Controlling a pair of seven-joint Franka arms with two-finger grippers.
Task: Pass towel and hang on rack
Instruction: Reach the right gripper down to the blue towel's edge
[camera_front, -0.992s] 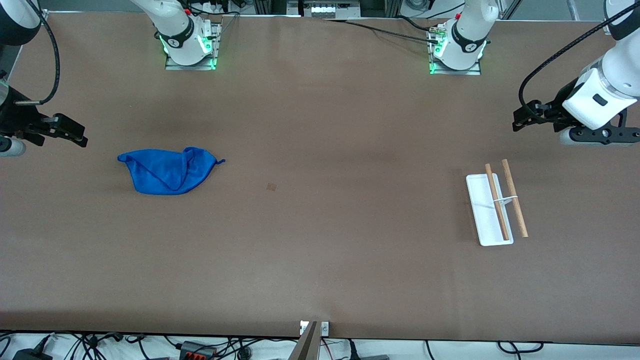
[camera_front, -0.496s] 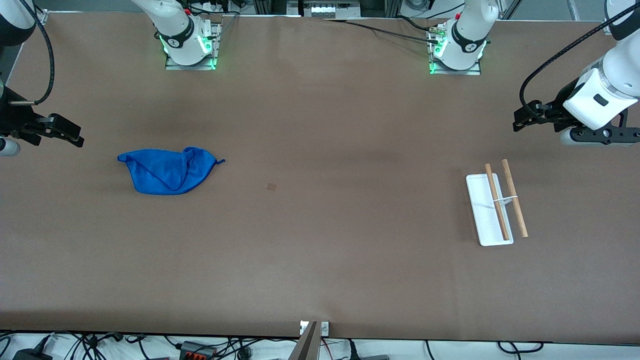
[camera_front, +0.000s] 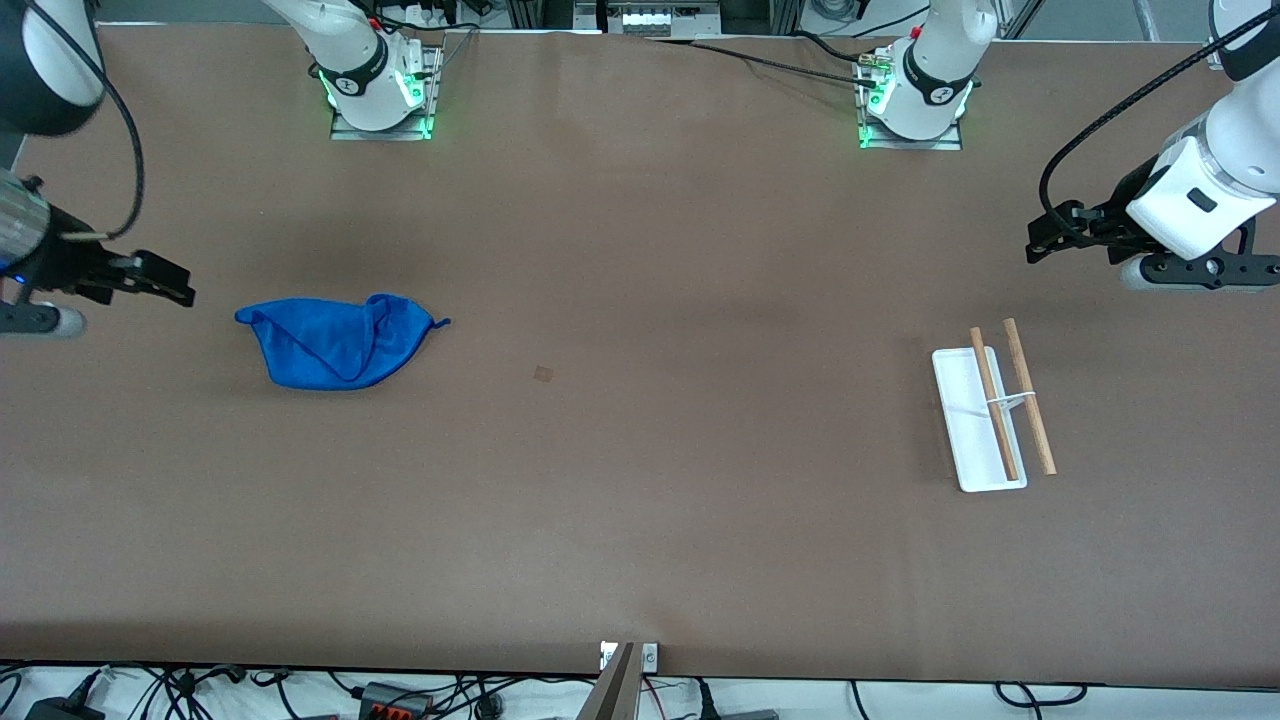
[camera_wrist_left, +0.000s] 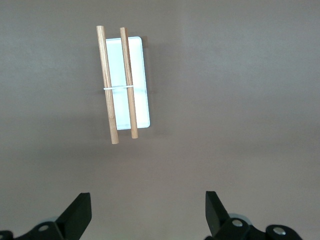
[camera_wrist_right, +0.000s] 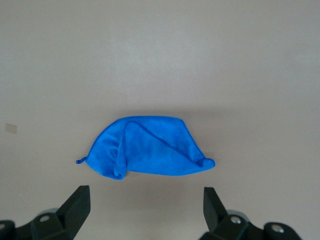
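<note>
1. Currently the towel (camera_front: 335, 341) is lying crumpled flat on the tabletop (camera_front: 640, 500), toward the right arm's end, with nothing touching it; it is also showing in the right wrist view (camera_wrist_right: 150, 146).
2. The right end effector (camera_front: 165, 281) is hanging over the tabletop just beside the towel, at the table's right-arm edge. Its fingers (camera_wrist_right: 75, 207) are standing wide apart and gripping nothing.
3. The rack (camera_front: 990, 412) is sitting toward the left arm's end, well apart from the towel. Its white tray is lying flat with the two wooden rods running parallel above it, joined by the thin white bracket; one rod is over the tray, the other is overhanging its edge.
4. The left end effector (camera_front: 1045, 240) is waiting over bare tabletop, near the rack and not touching it. Its fingers (camera_wrist_left: 77, 215) are spread wide and empty; the rack (camera_wrist_left: 122, 82) is showing clearly between them in the left wrist view.
</note>
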